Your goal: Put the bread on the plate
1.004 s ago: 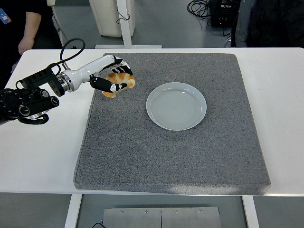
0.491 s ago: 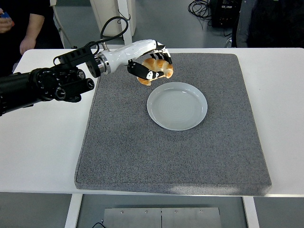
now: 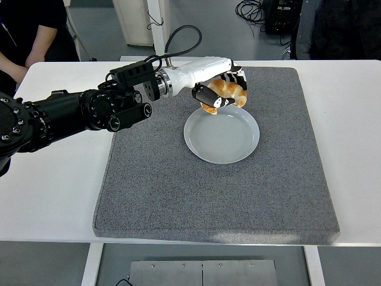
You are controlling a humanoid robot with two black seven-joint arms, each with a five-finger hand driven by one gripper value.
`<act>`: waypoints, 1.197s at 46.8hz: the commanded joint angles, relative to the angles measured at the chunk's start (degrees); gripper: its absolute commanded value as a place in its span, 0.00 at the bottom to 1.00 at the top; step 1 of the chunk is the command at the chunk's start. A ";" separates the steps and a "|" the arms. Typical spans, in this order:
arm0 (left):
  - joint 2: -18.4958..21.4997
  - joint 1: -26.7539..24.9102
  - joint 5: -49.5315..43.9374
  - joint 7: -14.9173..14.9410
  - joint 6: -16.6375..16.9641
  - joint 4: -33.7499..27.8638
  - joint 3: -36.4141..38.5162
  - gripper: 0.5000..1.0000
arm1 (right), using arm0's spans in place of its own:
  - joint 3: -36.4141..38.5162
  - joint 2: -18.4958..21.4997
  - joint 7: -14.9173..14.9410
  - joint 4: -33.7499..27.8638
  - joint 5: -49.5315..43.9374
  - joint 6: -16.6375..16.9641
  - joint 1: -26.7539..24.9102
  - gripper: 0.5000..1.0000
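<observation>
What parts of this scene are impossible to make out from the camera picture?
- Head view: part of the bread is covered by the left hand wrapped around it.
- Head view: whether the bread hangs above the plate or touches its far rim; one high view gives no height.
- Head view: the person at the top left is cut off by the picture's edge.
- The right arm is out of view.

There is one view only, from high on the robot's side, looking forward and down over the white tabletop (image 3: 53, 196). Its near edge runs along the bottom; the floor and a person's arm (image 3: 33, 59) show at the top. The whole grey mat (image 3: 214, 196) fits in.
</observation>
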 commanded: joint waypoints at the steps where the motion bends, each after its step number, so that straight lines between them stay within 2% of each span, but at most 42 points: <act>1: 0.00 1.32 0.14 -0.01 0.90 -0.08 0.70 0.00 | 0.00 0.00 0.00 -0.03 -0.09 0.00 0.00 1.00; 10: 0.00 4.31 2.78 -0.01 2.75 -0.08 0.62 0.00 | 0.00 0.00 0.00 0.06 0.00 0.00 0.00 1.00; 28: 0.00 5.28 2.86 -0.01 2.93 -0.08 0.44 0.00 | 0.00 0.00 0.00 0.06 0.00 0.00 0.00 1.00; 44: 0.00 0.80 2.95 -0.01 2.49 -0.08 0.62 0.00 | 0.00 0.00 0.00 -0.03 0.00 0.00 0.00 1.00; 56: 0.00 5.36 3.04 -0.01 2.84 0.62 0.79 0.00 | 0.00 0.00 0.00 -0.03 0.00 0.00 0.00 1.00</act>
